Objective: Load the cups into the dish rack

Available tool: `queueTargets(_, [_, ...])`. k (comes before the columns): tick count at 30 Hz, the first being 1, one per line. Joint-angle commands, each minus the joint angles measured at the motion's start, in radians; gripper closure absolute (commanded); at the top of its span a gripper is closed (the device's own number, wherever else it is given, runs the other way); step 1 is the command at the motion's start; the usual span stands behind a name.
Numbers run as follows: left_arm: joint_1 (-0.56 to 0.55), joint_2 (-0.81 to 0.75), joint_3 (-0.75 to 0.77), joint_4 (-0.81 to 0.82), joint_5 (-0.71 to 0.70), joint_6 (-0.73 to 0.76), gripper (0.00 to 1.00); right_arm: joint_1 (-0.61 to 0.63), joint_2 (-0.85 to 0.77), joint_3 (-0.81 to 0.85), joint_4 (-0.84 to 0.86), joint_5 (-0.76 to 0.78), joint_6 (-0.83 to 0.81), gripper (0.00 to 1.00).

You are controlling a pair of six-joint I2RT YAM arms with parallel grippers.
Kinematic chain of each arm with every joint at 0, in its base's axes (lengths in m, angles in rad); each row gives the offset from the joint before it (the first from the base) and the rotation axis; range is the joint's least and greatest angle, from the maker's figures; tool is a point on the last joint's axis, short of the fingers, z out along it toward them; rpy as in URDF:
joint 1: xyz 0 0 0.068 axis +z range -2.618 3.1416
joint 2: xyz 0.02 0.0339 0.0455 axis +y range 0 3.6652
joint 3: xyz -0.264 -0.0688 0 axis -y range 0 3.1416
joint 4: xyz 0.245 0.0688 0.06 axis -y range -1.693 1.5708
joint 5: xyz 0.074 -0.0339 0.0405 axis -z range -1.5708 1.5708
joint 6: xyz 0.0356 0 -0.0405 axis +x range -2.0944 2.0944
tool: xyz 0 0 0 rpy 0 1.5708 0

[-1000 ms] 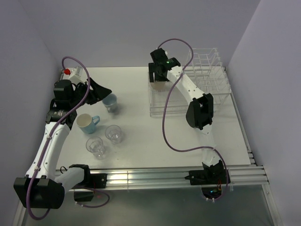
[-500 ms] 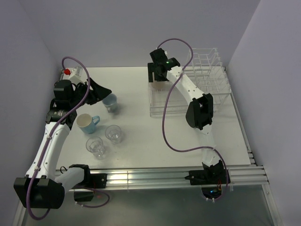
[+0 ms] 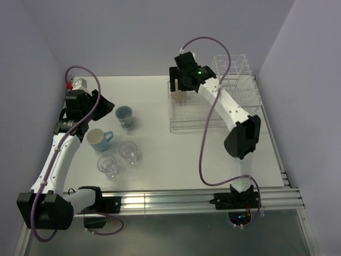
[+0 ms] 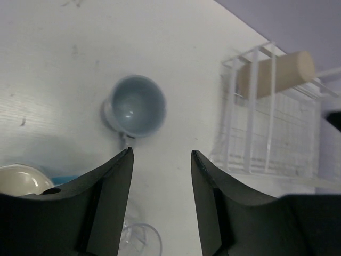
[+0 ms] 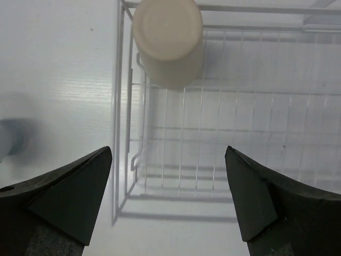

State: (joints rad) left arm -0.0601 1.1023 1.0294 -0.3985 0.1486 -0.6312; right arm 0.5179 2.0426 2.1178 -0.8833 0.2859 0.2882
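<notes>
The tan paper cup (image 5: 168,32) stands upside down in the back-left corner of the white wire dish rack (image 5: 213,133); it shows partly in the top view (image 3: 177,96) and in the left wrist view (image 4: 277,74). My right gripper (image 5: 168,149) is open and empty above it (image 3: 181,86). The small light blue cup (image 4: 136,105) stands upright on the table (image 3: 124,114). My left gripper (image 4: 162,151) is open and empty, a little left of it (image 3: 108,105). The light blue mug (image 3: 97,138) and two clear tumblers (image 3: 129,152) (image 3: 109,166) stand nearer the front.
The rack (image 3: 213,104) sits at the back right, with its tall upright dividers (image 3: 237,74) at the far end. Walls close in on the left, the back and the right. The red piece by the table's back-left corner is part of my left arm.
My right gripper has risen off the tan cup, which stays in the rack, and the arm has swung higher. My left gripper has drawn back left from the small blue cup.
</notes>
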Motion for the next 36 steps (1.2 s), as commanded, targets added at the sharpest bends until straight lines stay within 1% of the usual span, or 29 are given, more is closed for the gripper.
queueTargets(1, [0.003, 0.06, 0.058, -0.059, -0.187, -0.004, 0.47, 0.021, -0.205, -0.071, 0.099, 0.03, 0.005, 0.05])
queueTargets(2, [0.003, 0.079, 0.066, -0.068, -0.195, -0.005, 0.47, 0.021, -0.253, -0.106, 0.106, 0.032, 0.003, 0.05])
queueTargets(4, [-0.004, 0.114, 0.092, -0.079, -0.204, -0.009, 0.48, 0.022, -0.294, -0.13, 0.109, 0.03, 0.003, 0.05])
queueTargets(7, [-0.027, 0.218, 0.13, -0.108, -0.244, -0.015, 0.48, 0.027, -0.373, -0.186, 0.122, 0.016, 0.002, 0.05])
queueTargets(8, [-0.035, 0.241, 0.149, -0.112, -0.26, -0.019, 0.49, 0.027, -0.419, -0.227, 0.132, 0.012, 0.002, 0.05])
queueTargets(12, [-0.098, 0.338, 0.19, -0.126, -0.325, -0.031, 0.49, 0.028, -0.519, -0.327, 0.176, -0.001, 0.009, 0.05])
queueTargets(14, [-0.112, 0.396, 0.21, -0.128, -0.343, -0.041, 0.49, 0.028, -0.558, -0.361, 0.19, -0.013, 0.014, 0.05])
queueTargets(19, [-0.127, 0.496, 0.219, -0.109, -0.4, -0.068, 0.51, 0.028, -0.619, -0.436, 0.21, -0.022, 0.019, 0.05])
queueTargets(22, [-0.133, 0.553, 0.25, -0.126, -0.425, -0.074, 0.52, 0.028, -0.642, -0.475, 0.227, -0.017, 0.019, 0.05])
queueTargets(28, [-0.136, 0.623, 0.267, -0.123, -0.445, -0.076, 0.53, 0.028, -0.659, -0.521, 0.236, -0.002, 0.017, 0.05])
queueTargets(30, [-0.136, 0.64, 0.273, -0.122, -0.443, -0.078, 0.55, 0.028, -0.66, -0.525, 0.238, -0.007, 0.02, 0.05])
queueTargets(31, [-0.136, 0.652, 0.273, -0.12, -0.443, -0.082, 0.57, 0.03, -0.665, -0.53, 0.239, -0.01, 0.022, 0.05])
queueTargets(33, [-0.136, 0.662, 0.271, -0.114, -0.437, -0.084, 0.7, 0.028, -0.67, -0.538, 0.242, -0.011, 0.023, 0.05])
queueTargets(34, [-0.136, 0.665, 0.27, -0.111, -0.434, -0.085, 0.78, 0.028, -0.674, -0.544, 0.244, -0.011, 0.025, 0.05])
queueTargets(35, [-0.136, 0.666, 0.268, -0.109, -0.432, -0.087, 0.92, 0.03, -0.679, -0.547, 0.245, -0.011, 0.025, 0.05])
queueTargets(36, [-0.136, 0.663, 0.265, -0.106, -0.432, -0.088, 0.99, 0.028, -0.682, -0.552, 0.248, -0.01, 0.025, 0.05])
